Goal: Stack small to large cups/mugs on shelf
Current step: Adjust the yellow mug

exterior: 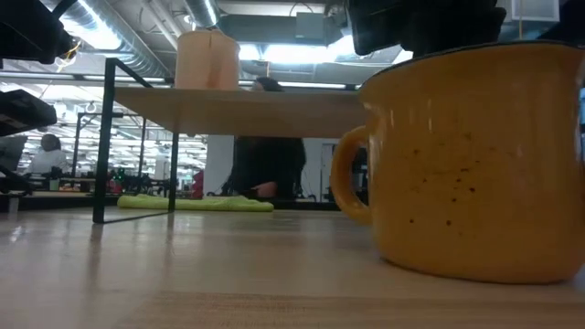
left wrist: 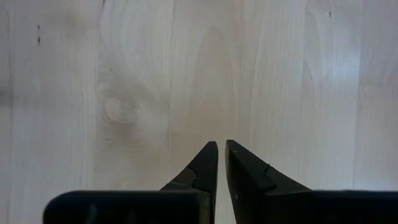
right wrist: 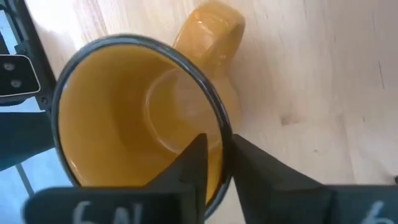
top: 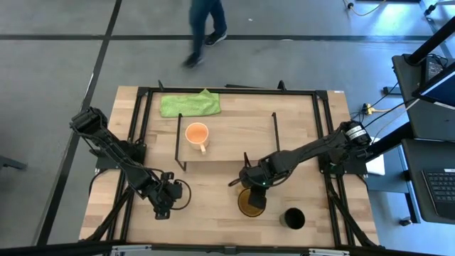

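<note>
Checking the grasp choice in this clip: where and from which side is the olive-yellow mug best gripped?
By the rim wall, from above. The olive-yellow mug stands upright on the table with its mouth open, so one finger fits inside and one outside. The right end effector already straddles the rim this way, beside the handle rather than on it.

Yellow mug (exterior: 475,160): in the low view, right side cut by the picture's edge; in the high view, largely covered by the right gripper (top: 254,190) above it.
Person (top: 206,28) beyond the table: only legs in the high view, the rest cut off.
Person (exterior: 267,164) behind the shelf (exterior: 247,110): head hidden by the board.
</note>
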